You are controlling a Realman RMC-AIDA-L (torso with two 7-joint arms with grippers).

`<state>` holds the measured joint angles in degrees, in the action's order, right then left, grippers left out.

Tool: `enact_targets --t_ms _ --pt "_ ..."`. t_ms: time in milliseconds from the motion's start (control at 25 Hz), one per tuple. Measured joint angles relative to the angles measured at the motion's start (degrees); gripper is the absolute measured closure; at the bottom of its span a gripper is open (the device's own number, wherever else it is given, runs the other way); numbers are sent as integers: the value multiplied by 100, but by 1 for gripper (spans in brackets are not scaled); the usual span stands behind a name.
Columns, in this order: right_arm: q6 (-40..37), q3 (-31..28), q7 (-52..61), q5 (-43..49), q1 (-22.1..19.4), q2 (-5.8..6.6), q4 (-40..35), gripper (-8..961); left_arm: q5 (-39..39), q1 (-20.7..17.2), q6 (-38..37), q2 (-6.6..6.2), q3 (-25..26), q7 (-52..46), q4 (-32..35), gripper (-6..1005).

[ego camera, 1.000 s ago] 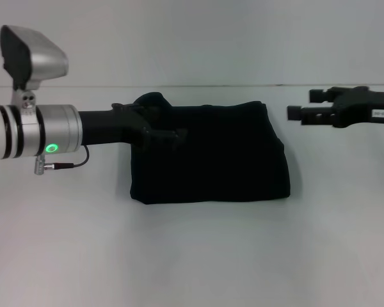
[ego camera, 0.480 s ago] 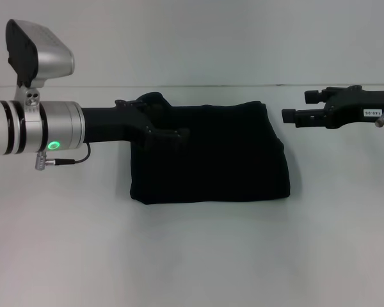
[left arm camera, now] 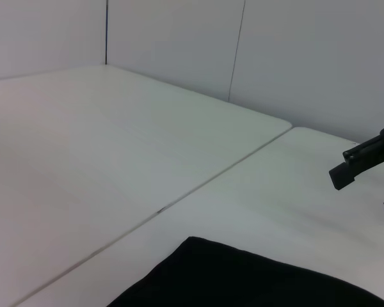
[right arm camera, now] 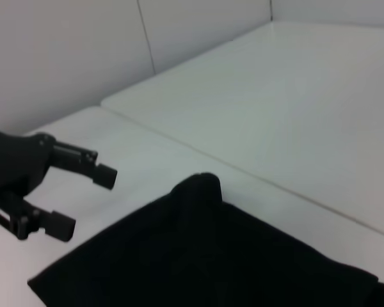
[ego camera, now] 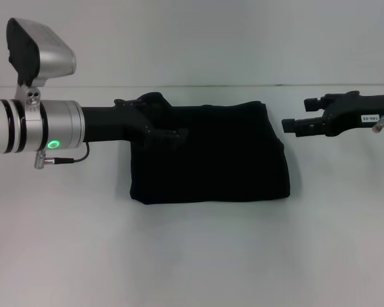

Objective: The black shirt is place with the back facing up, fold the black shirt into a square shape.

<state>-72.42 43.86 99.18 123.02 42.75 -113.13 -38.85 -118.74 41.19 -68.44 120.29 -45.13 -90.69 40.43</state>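
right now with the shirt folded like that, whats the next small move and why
Probably move the right claw in to the black shirt. The shirt already lies as a compact, roughly square bundle on the white table, with one lump at its far left corner. The right claw is open, clear of the cloth.

Brightness: all three views are evenly and brightly lit by diffuse light; no single source can be made out.
Shadows: only a faint soft shadow is cast on the white table (ego camera: 198, 256) beneath the black shirt (ego camera: 211, 157).
Detail: the shirt is rendered as a near-uniform dark mass, with folds barely resolved.
Glare: a small green indicator light (ego camera: 52, 145) glows on the left arm.
Focus: softness is seen in both wrist views.
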Motion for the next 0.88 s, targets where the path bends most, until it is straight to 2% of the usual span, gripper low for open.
enact_targets --t_ms 360,880 --pt "91 85 35 63 98 -84 26 71 -48 -11 148 19 -142 8 -8 94" --pt "502 635 57 82 229 -199 166 71 -153 -11 165 48 -154 2 0 95"
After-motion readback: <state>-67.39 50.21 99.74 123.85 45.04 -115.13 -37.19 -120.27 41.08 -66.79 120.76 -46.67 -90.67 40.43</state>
